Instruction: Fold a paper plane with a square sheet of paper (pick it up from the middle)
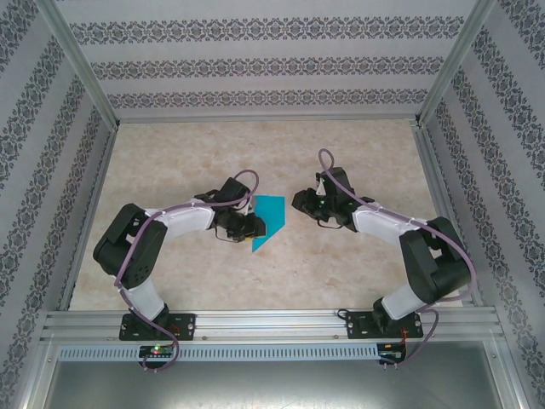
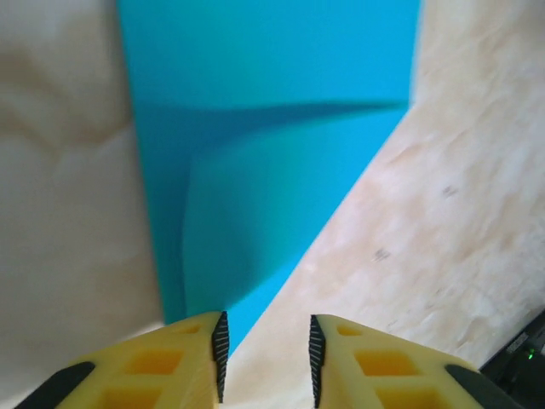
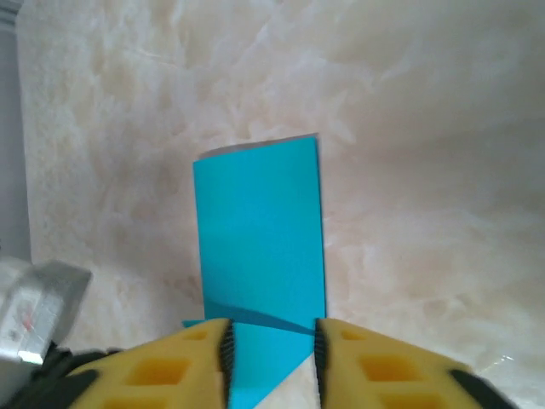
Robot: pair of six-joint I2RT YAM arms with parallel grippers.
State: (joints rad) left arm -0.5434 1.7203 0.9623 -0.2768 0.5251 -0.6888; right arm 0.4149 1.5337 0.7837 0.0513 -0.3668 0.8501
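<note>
As L tool (image 2: 268, 351) & R tool (image 3: 272, 349), narrowly agape, flank paper (image 1: 269, 219) edges, table (image 1: 341, 273) spreads wide.

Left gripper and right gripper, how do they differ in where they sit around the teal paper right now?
In the top view the left gripper overlaps the left edge of the teal paper; the right gripper sits just off its right edge. The left gripper is beside the paper's pointed near end; the right gripper is level with its squared far part. Both point inward at the paper with yellow fingers parted.
</note>
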